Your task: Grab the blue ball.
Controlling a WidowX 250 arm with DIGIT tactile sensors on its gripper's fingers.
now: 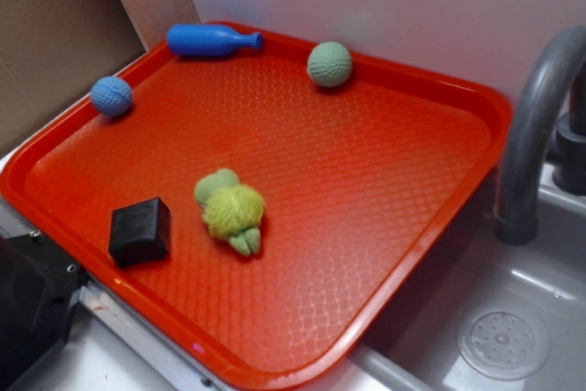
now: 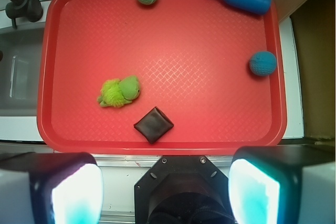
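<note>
The blue ball (image 1: 112, 95) is small and knitted and rests against the left rim of the red tray (image 1: 430, 226). From the wrist view the blue ball (image 2: 262, 63) lies near the tray's (image 2: 52, 77) right rim. My gripper (image 2: 165, 192) hangs high above the near edge of the tray, well back from the ball. Its two pads (image 2: 76, 195) stand wide apart with nothing between them. In the exterior view the gripper's fingers are out of frame.
On the tray lie a long blue pin-shaped toy (image 1: 212, 39), a pale green ball (image 1: 330, 64), a fuzzy green toy (image 1: 231, 211) and a black block (image 1: 140, 231). A grey faucet (image 1: 540, 125) and sink (image 1: 499, 341) stand to the right.
</note>
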